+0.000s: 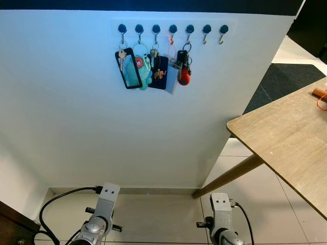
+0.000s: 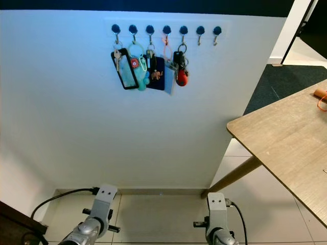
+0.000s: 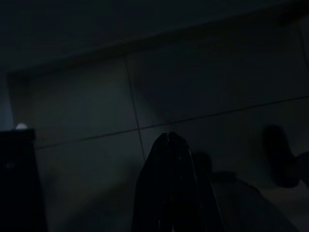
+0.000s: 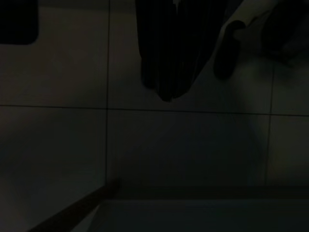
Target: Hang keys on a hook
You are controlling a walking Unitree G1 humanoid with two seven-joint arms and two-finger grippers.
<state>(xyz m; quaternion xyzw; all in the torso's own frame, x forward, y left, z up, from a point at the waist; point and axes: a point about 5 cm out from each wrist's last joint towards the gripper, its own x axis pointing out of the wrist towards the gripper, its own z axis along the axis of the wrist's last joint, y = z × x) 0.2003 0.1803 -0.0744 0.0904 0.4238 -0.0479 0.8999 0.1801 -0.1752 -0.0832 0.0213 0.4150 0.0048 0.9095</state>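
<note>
Key bunches [image 1: 153, 66] are hanging on the wall's left hooks [image 1: 156, 29]; both grippers [image 3: 168, 159] [image 4: 166, 72] are dangling clenched, empty.

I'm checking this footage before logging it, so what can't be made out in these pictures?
- Orange thing on the table: cut off by the head views' edge, so unidentifiable.
- Key bunches: overlapping and too small to count.
- Left gripper and right gripper: wrist views too dark; fingers look together.
- Arms: cut off by the head views' bottom edge.
</note>
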